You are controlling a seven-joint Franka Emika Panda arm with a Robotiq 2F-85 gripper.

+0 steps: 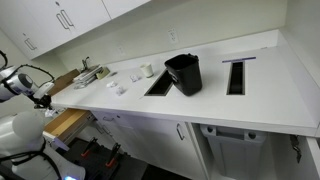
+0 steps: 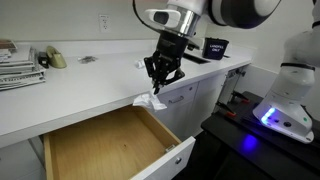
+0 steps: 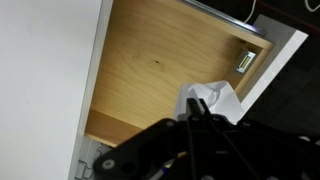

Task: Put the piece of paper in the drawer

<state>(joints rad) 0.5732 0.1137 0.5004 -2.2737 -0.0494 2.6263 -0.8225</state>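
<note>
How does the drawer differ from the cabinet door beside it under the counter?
The drawer is pulled open, showing its tan wooden inside; the cabinet door is shut, showing only white. The drawer is shallow, the cabinet door taller. Both have white fronts.

The drawer [image 2: 100, 145] is light tan wood inside, with a faint grain, and its front panel [image 2: 172, 160] is white. The piece of paper [image 2: 150, 101] is white. The gripper [image 2: 163, 78] is black, on a white arm [image 2: 185, 18]. The counter [image 2: 90, 85] is plain white, and the bin [image 1: 184, 73] on it is black.
</note>
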